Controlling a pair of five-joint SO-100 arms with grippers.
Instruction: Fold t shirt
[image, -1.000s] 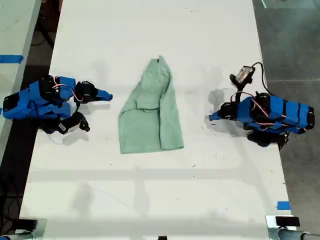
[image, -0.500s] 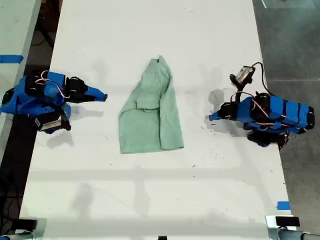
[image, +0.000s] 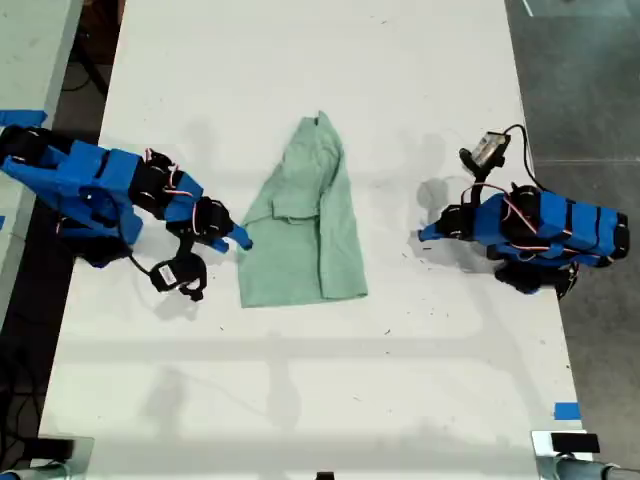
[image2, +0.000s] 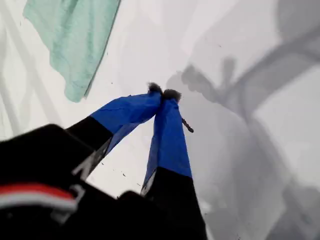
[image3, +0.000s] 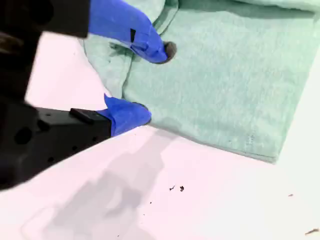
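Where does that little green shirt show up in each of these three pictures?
Exterior view: the t shirt lies mid-table, its narrow end pointing away from the camera.
First wrist view: only a corner of it shows, well beyond my first gripper, whose tips meet over bare table.
Second wrist view: it fills much of the picture, my second gripper open at its edge.
Shared landmark: the shirt's hem.
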